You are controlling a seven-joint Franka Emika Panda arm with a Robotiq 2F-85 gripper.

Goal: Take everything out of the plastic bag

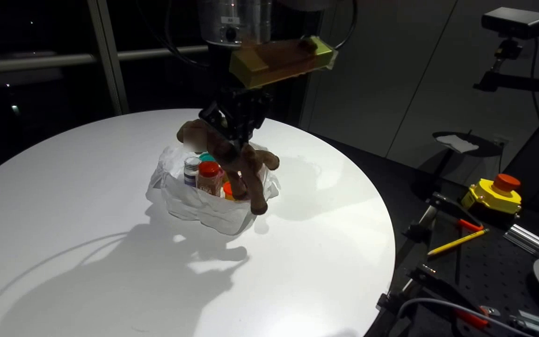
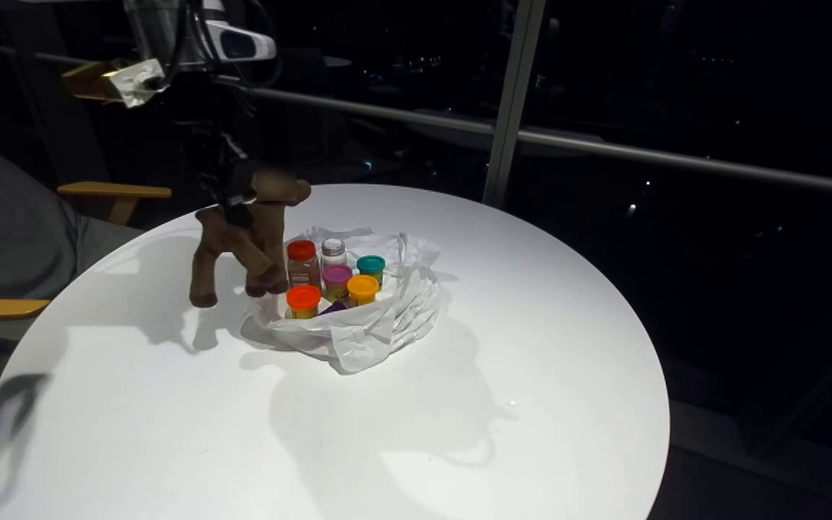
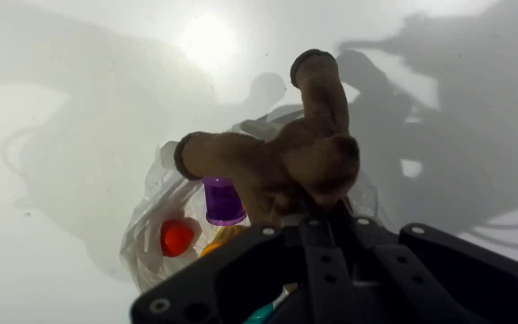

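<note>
Fingers (image 3: 318, 238) clamping toy (image 3: 272, 164), bag (image 3: 140, 252) partly hidden

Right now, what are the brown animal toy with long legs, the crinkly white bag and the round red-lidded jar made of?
Brown animal toy: likely soft plush; dull, rounded, no shine.
Crinkly white bag: thin, filmy plastic, probably; it creases sharply.
Red-lidded jar: smooth lid, probably plastic; the body could be plastic or glass, I can't tell.

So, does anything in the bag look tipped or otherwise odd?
Yes: the purple container inside the plastic bag seems to lie on its side in the wrist view, whereas the amber-lidded tub near it stands upright in an exterior view. No spill shows, though parts are hidden.
</note>
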